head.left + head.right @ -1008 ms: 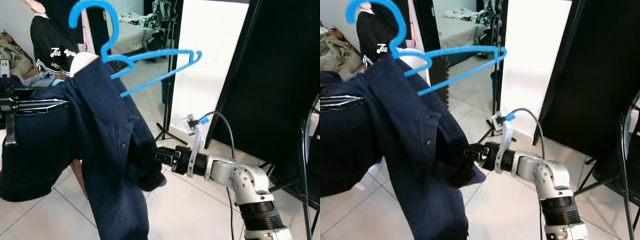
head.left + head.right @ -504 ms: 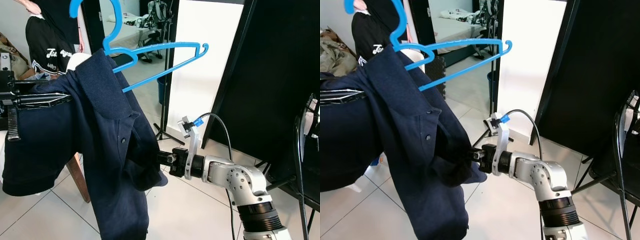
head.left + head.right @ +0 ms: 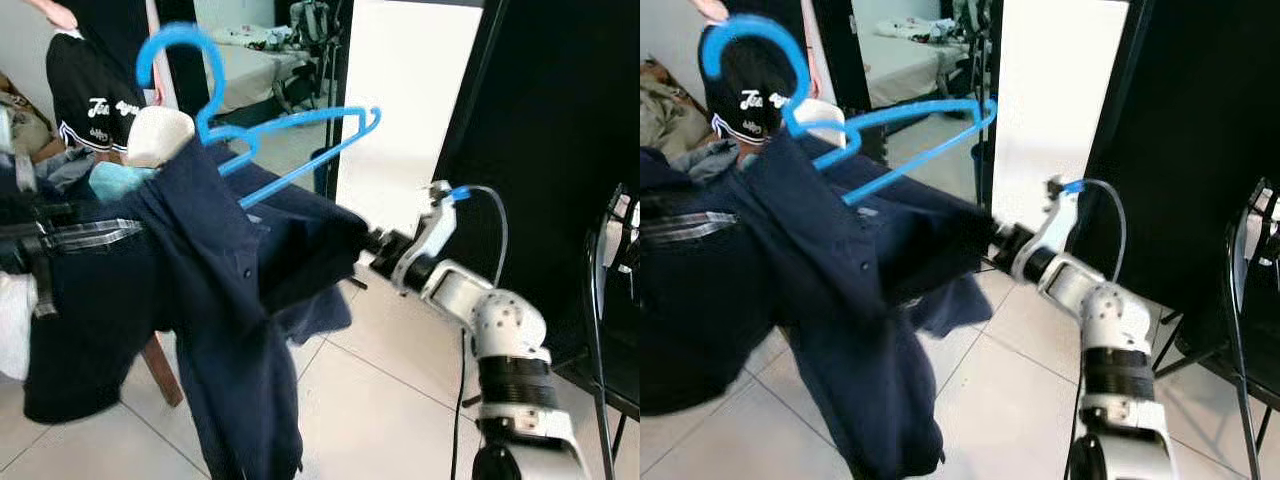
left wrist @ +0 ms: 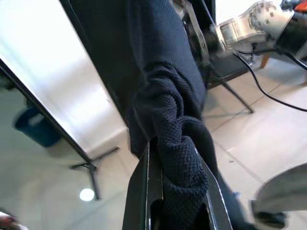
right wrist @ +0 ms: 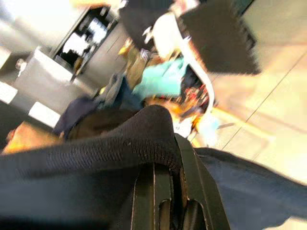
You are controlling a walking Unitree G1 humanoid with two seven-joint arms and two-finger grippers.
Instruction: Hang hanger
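A blue plastic hanger [image 3: 300, 140] is held high at the left, its hook [image 3: 178, 45] up by a white rounded object [image 3: 158, 135]. A navy shirt [image 3: 215, 330] drapes over the hanger's left half and hangs toward the floor. My right gripper [image 3: 366, 240] reaches in from the right at mid height, shut on a fold of the shirt and pulling it out sideways. In the right wrist view the navy fabric [image 5: 120, 143] lies over the fingers [image 5: 144, 201]. My left gripper [image 4: 175, 196] is shut on a bunched part of the shirt [image 4: 177, 143].
A person stands at the upper left in black shorts [image 3: 95, 85]. A tall black panel [image 3: 560, 150] and a white panel [image 3: 400, 110] rise behind my right arm. A black chair frame [image 3: 610, 330] is at the right edge. A tiled floor [image 3: 380, 400] lies below.
My right gripper has risen from low beside the shirt's hem to mid height, lifting the fold up and rightward. The hanger has tilted slightly and the view has shifted.
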